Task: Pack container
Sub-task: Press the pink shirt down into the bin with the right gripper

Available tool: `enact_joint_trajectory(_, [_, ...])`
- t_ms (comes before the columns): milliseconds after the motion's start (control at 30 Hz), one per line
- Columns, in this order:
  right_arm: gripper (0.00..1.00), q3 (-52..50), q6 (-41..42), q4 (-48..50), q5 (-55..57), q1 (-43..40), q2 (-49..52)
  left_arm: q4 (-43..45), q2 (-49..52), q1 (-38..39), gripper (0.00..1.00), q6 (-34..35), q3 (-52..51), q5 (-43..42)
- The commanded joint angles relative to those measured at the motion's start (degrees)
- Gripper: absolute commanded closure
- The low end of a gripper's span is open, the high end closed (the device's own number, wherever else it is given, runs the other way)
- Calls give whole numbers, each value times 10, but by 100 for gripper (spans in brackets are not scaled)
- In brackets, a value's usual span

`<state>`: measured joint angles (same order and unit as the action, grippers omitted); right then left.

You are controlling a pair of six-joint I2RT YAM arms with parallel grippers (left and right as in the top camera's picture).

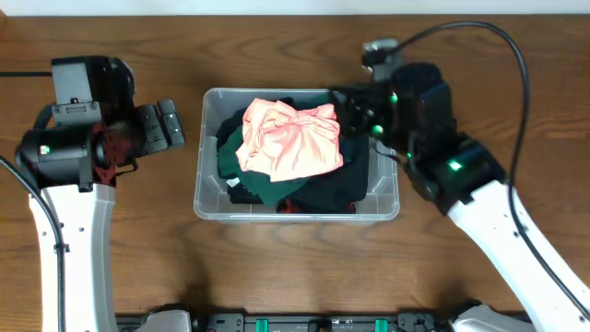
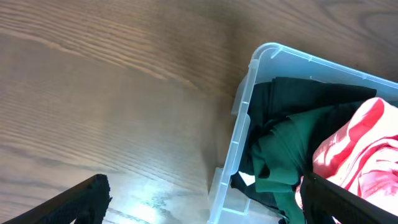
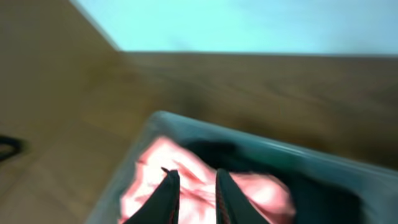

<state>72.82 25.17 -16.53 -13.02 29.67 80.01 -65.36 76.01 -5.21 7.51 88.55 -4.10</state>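
Well, the desk is the biggest thing here, brown wood, and the container sits upright on it, midway between my two arms. It is filled with clothes. A pink garment lies crumpled on top, a green garment lies under it toward the container's left wall, and black cloth lies beneath both. My left claw hangs just outside the container's left wall, spread wide and gripping nothing. My right claw hovers over the container's right end, above the pink garment. It is narrow, with only a slim gap and nothing in that gap, though that view is blurred.
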Motion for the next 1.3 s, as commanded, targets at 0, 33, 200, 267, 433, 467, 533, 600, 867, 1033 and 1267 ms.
enact_joint_trajectory(0, [86,-8,27,57,-129,19,77,0,0,-2,2,3,7,3])
enact_joint_trajectory(33, [89,-8,38,82,-134,27,103,0,0,-2,2,3,7,3])
enact_joint_trajectory(200, [98,-8,61,131,-130,67,230,0,0,-2,2,3,7,3])
enact_joint_trajectory(267, [97,-8,60,125,-107,84,281,0,0,-2,2,3,7,3])
enact_joint_trajectory(433, [99,-8,91,31,-42,110,393,0,0,-2,2,3,7,3])
enact_joint_trajectory(467, [99,-8,98,12,-42,111,407,0,0,-2,2,3,7,3])
enact_joint_trajectory(533, [99,-8,101,-5,-46,110,420,0,0,-2,2,3,7,3])
enact_joint_trajectory(600, [99,-7,102,-1,-50,108,414,0,0,-2,2,3,7,3])
enact_joint_trajectory(867, [56,-3,-21,-17,-48,108,280,0,0,-2,2,3,7,3])
enact_joint_trajectory(1033, [30,-3,-129,-60,-1,108,148,0,0,-2,2,3,7,3])
enact_joint_trajectory(1267, [1,-3,-172,-126,104,100,-32,0,0,-2,2,3,7,3])
